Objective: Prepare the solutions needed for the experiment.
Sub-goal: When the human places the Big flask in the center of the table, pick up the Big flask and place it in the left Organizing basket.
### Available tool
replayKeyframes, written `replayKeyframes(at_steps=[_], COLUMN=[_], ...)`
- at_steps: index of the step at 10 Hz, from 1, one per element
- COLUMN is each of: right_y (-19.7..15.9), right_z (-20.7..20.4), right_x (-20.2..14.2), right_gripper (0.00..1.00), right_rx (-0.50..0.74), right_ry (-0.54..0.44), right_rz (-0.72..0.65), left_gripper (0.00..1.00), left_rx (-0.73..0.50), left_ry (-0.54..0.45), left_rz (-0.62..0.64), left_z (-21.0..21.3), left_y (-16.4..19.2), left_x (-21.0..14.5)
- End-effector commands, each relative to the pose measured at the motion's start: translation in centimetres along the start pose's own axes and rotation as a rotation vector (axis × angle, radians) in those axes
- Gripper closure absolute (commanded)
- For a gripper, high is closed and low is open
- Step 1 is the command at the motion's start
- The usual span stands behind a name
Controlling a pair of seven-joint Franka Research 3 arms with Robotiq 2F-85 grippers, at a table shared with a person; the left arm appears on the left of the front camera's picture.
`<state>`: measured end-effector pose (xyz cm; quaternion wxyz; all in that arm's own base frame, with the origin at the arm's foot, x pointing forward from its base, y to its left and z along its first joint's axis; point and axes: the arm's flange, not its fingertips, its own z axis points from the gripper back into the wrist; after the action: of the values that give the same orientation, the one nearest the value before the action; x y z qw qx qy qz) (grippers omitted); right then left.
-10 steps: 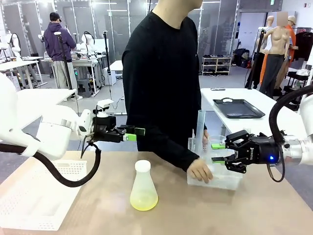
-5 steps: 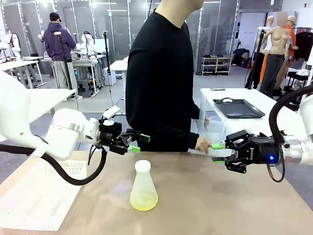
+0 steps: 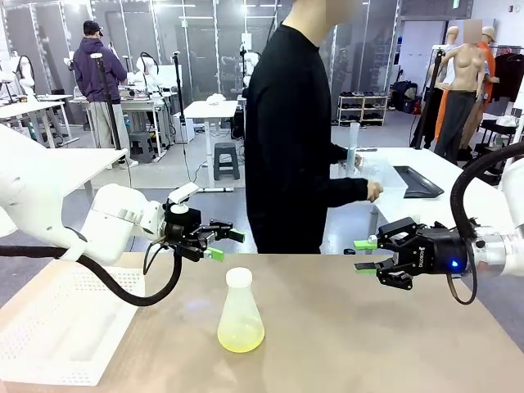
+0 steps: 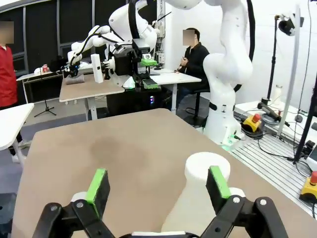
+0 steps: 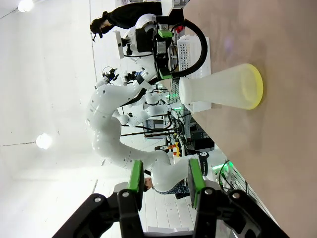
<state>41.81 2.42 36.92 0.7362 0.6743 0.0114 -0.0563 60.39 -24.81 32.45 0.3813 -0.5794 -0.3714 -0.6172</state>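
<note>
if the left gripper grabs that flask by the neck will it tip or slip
The Erlenmeyer flask looks hard to tip: its base is wide and the yellow-green solution sits low. Probably light, since the layer is shallow. The smooth frosted neck might slip, though the left gripper has green pads.

A flask [image 3: 241,315] stands upright near the middle of the worktop [image 3: 344,344], with the solution [image 3: 241,336] lying in its base. A basket [image 3: 57,327] lies on the worktop at the flask's 9 o'clock. The left end effector [image 3: 219,245] hangs above the worktop at the flask's 11 o'clock; the right end effector [image 3: 365,255] at its 2 o'clock. A person [image 3: 299,139] stands beyond the far edge at 12 o'clock, holding a tub [image 3: 372,173] off at 1 o'clock.
</note>
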Motion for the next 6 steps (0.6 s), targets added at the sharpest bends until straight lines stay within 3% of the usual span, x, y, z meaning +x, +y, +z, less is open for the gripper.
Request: replayKeyframes(at_steps=[1,2,6], right_y=[0.0,0.0,0.0], right_z=[0.0,0.0,0.0], right_x=[-0.1,-0.1,-0.1], right_gripper=[0.53,0.53,0.53], right_rx=[-0.013,-0.013,-0.013], right_ry=[-0.005,-0.005,-0.005], right_rz=[0.007,0.007,0.007], left_gripper=[0.0,0.0,0.0], left_rx=[-0.053,0.0,-0.022], left_ry=[-0.009,0.0,-0.02], left_rz=[0.032,0.0,-0.02], left_z=[0.8,0.0,0.5], left_y=[1.9,0.0,0.8], left_x=[0.1,0.0,-1.0])
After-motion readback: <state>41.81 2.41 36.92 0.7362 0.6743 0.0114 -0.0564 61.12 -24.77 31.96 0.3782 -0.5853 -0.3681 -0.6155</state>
